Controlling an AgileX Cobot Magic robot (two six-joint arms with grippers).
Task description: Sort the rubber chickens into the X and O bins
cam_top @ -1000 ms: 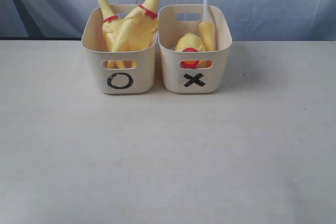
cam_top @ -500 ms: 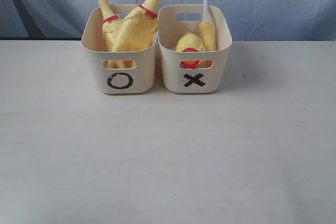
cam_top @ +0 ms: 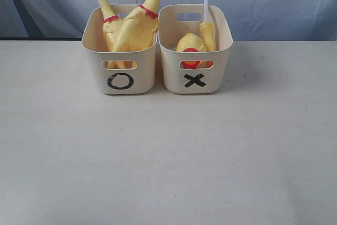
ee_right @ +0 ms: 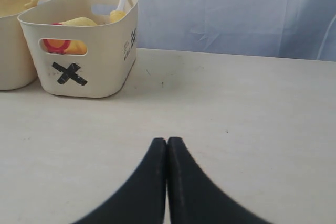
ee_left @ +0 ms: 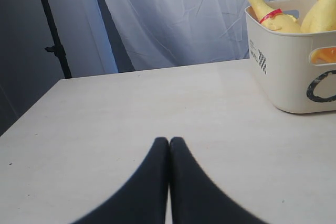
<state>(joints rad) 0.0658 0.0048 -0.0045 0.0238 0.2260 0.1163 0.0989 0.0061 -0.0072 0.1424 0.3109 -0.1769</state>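
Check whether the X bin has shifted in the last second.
No. The X bin sits exactly where it was, still right beside the O bin.

A pale off-white table (cam_top: 168, 156) filled the lower three quarters of the exterior frame, its matte top faintly scuffed and evenly lit. Across the top of the frame hung a wrinkled blue-grey cloth backdrop (cam_top: 279, 3), darker toward the upper left corner. The left wrist view showed a black stand pole (ee_left: 51, 30) against a dim grey wall (ee_left: 21, 51) beyond the table's edge.
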